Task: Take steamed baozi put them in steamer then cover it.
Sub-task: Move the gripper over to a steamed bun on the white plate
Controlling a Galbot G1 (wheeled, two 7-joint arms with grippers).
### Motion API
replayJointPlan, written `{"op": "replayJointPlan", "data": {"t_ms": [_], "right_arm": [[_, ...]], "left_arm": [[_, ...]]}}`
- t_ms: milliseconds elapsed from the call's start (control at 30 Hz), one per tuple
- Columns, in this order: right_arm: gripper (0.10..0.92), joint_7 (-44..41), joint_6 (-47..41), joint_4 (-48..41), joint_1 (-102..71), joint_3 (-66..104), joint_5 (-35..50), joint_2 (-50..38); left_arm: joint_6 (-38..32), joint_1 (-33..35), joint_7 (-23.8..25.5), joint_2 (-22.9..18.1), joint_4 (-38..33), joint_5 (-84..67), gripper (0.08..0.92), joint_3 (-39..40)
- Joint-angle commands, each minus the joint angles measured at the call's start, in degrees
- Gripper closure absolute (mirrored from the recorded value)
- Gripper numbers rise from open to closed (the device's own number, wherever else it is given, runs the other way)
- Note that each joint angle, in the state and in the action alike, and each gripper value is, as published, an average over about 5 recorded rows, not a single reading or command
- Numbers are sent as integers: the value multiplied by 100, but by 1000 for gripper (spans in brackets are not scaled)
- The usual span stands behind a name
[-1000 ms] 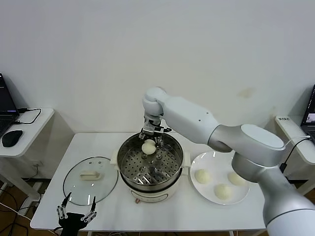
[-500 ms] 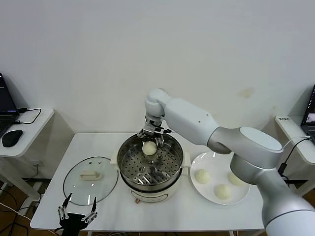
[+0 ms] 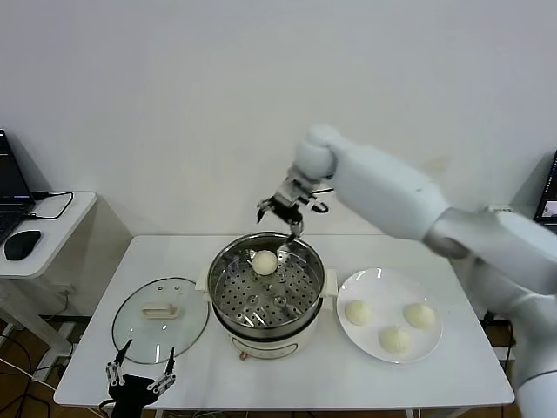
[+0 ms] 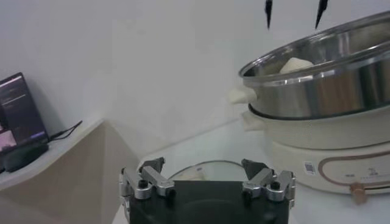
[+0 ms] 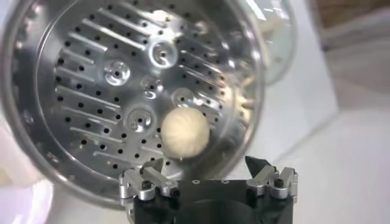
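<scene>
Since a second ago we see the right gripper (image 3: pixel 285 212) lifted clear of the steamer (image 3: pixel 265 292), its fingers spread and empty, while one baozi (image 3: pixel 264 261) lies released on the perforated tray.

We find that bun at the far side of the tray, close to the wall, and the right wrist view shows it (image 5: pixel 184 133) lying free below the parted fingers. Three more buns (image 3: pixel 389 324) sit on the white plate (image 3: pixel 361 283) just right of the steamer. We see the cover (image 3: pixel 161 318) lying flat on the table (image 3: pixel 331 374) to the steamer's left, handle up. Our left gripper (image 3: pixel 139 380) waits low at the table's near edge in front of the cover, its fingers apart, holding nothing.
</scene>
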Motion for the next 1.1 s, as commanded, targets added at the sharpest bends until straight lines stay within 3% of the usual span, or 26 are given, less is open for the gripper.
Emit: {"op": "replayJointPlan", "data": {"t_ms": [33, 167, 367, 767, 1100], "right_arm": [[203, 231, -2390, 1093, 103, 116, 1006, -1576], [203, -86, -3189, 1383, -170, 282, 968, -2160], [203, -400, -3524, 1589, -856, 388, 676, -2551], [203, -132, -3506, 1316, -2385, 577, -249, -2001], [203, 39, -3562, 736, -2687, 565, -403, -1431]], "left_arm": [[40, 17, 14, 110, -9, -73, 177, -1], [156, -2, 31, 171, -25, -149, 177, -37], [293, -9, 30, 110, -59, -163, 177, -10], [338, 19, 46, 5, -95, -132, 177, -29], [342, -3, 61, -10, -16, -121, 177, -57]]}}
